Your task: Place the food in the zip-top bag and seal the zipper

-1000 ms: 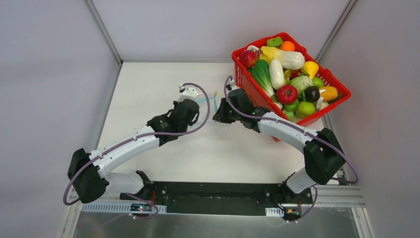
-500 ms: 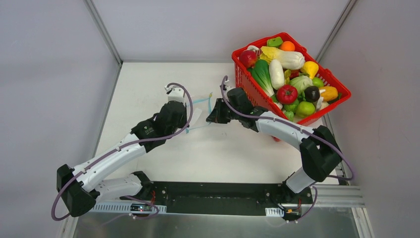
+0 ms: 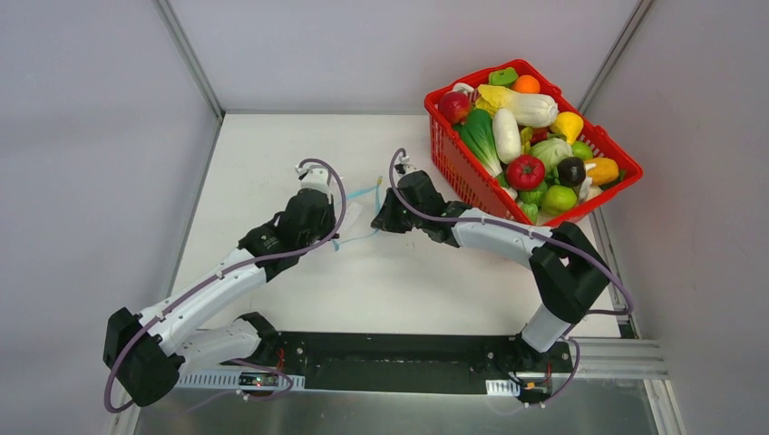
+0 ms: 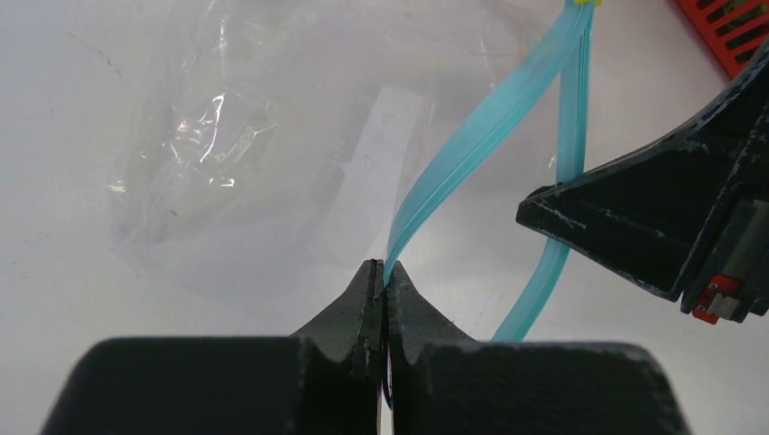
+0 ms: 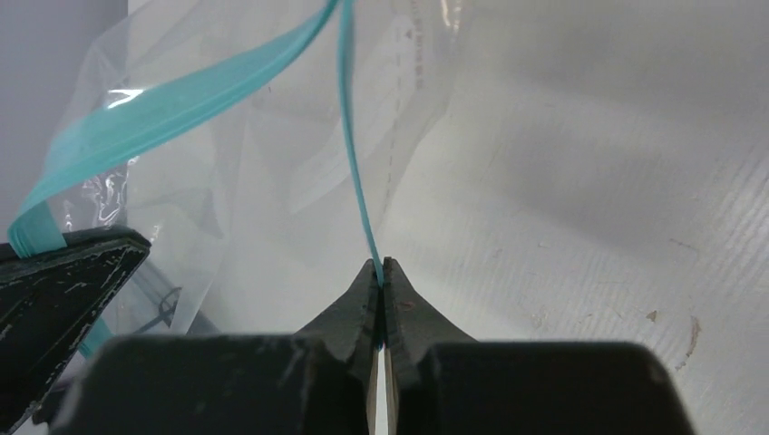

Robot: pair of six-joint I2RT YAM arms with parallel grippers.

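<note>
The zip-top bag [image 3: 359,210] is held up, clear and crinkly, above the white table between my two grippers, with no food in it. Its zipper [image 4: 481,154] is parted into two teal strips. My left gripper [image 4: 383,267] is shut on one strip, and my right gripper [image 5: 381,265] is shut on the other strip [image 5: 354,163], so the mouth gapes. The bag's white label [image 4: 381,154] shows through the film. The food sits in the red basket: tomato [image 3: 525,170], white radish [image 3: 506,134], lemon [image 3: 569,125], cabbage [image 3: 550,149] and dark purple ball [image 3: 570,169].
The red mesh basket [image 3: 451,154] stands tilted at the back right, piled with several more toy vegetables. My right arm's forearm [image 3: 494,237] runs just in front of it. Grey walls close the table on the left, back and right.
Both grippers have moved left with the bag's strips in them. The left arm has drawn back toward the left, and the right arm has followed away from the basket.
</note>
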